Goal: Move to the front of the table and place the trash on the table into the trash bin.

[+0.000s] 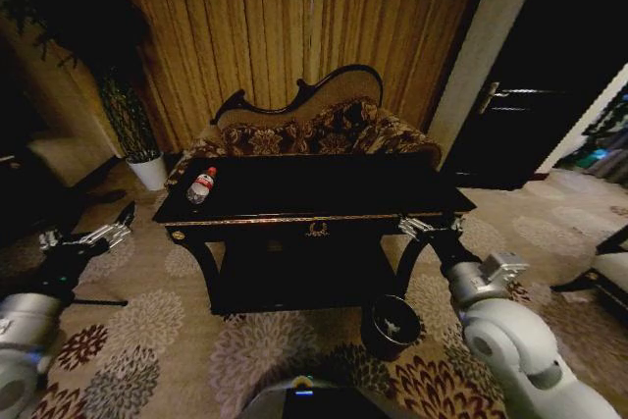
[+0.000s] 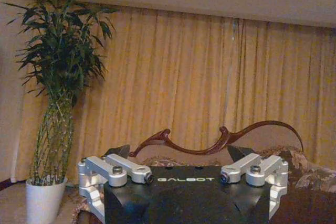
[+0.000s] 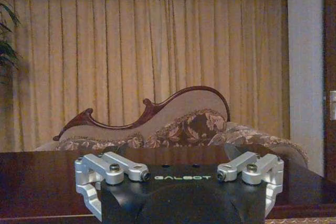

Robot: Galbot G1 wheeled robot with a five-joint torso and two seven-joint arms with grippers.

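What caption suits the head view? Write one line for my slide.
Both hands, left hand and right hand, flank the table; bottle on top, trash bin below.

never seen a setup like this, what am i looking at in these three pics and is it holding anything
This is a wheeled robot with two arms. The head view looks down from its head at a large glossy black table with gold trim. A small clear plastic bottle with a red cap lies on the table's left end. A small round dark bin stands on the carpet by the front right leg. The other two pictures come from cameras on each wrist. The left end effector hangs left of the table, the right end effector at its front right corner. Both are open and hold nothing.
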